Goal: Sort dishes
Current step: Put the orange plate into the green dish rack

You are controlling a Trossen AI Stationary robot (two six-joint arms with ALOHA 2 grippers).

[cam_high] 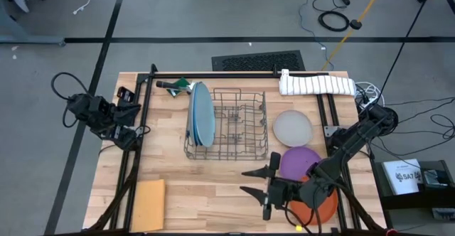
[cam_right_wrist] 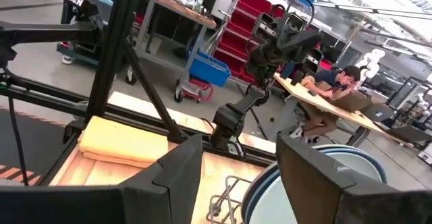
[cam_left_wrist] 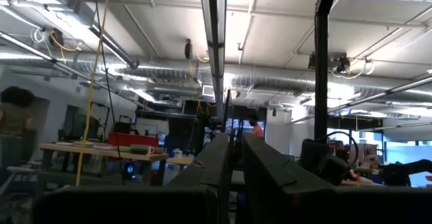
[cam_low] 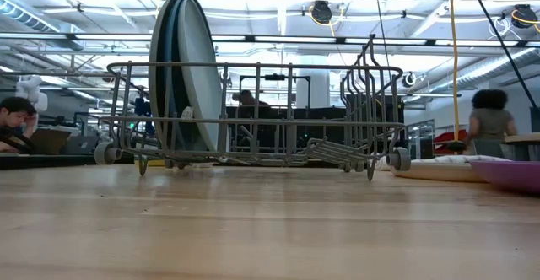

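Large plates [cam_high: 201, 114], pale teal and blue, stand on edge in the left end of the wire rack [cam_high: 234, 126]; they also show in the low view [cam_low: 181, 69] and the right wrist view [cam_right_wrist: 324, 183]. A light grey plate [cam_high: 292, 127] lies flat on the table right of the rack. A purple plate [cam_high: 301, 161] and an orange plate [cam_high: 316, 209] lie nearer, partly hidden under my right arm. My right gripper [cam_high: 245, 181] hovers open near the rack's near right corner, pointing at the table's left edge, with nothing between its fingers [cam_right_wrist: 236, 177]. My left gripper [cam_left_wrist: 234, 158] is shut and drawn back at the table's left edge.
A flat tan sheet [cam_high: 148, 204] lies at the near left corner. A rolled white towel [cam_high: 316, 85] lies at the far right, and a black-handled tool [cam_high: 178, 85] at the far edge left of the rack. Bare wood lies between the rack and the near edge. People sit in the room beyond.
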